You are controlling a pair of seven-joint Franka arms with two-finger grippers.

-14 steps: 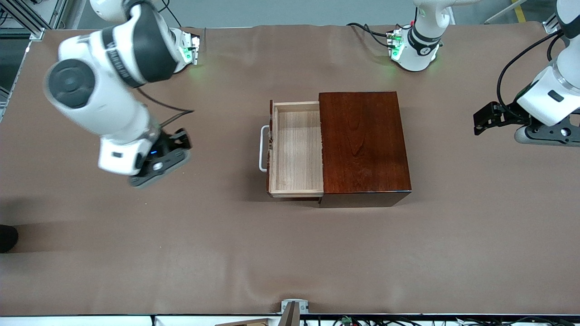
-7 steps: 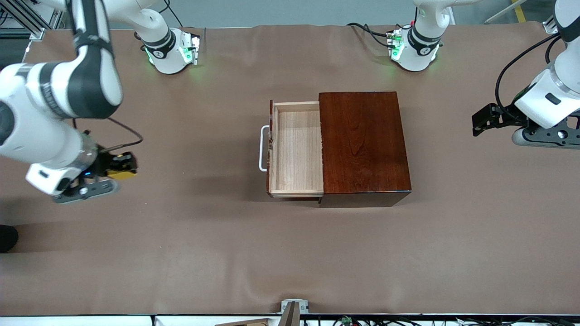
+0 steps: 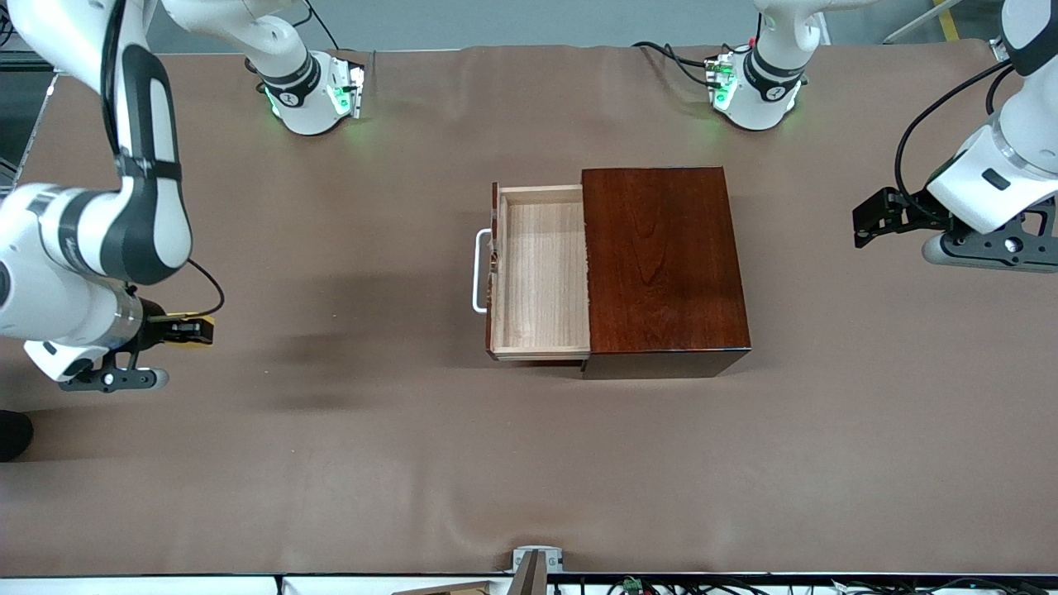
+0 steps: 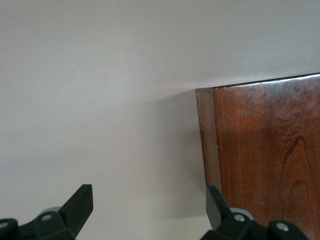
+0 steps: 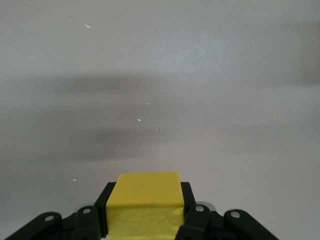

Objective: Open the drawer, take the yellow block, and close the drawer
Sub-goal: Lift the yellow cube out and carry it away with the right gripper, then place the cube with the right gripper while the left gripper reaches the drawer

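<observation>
The drawer stands pulled out of the dark mahogany box, white handle toward the right arm's end; its bare-wood tray shows nothing inside. My right gripper hangs over the bare table toward the right arm's end, shut on the yellow block. In the right wrist view the yellow block sits clamped between the black fingers. My left gripper waits open over the table at the left arm's end. In the left wrist view the left gripper holds nothing, and the box lies ahead of it.
Brown table covering spreads all round the box. Both arm bases stand along the edge farthest from the front camera. A small bracket sits at the nearest edge.
My right arm has swung away from the drawer toward its own end of the table, carrying the yellow block. The left gripper has shifted slightly. The drawer has stayed open.
</observation>
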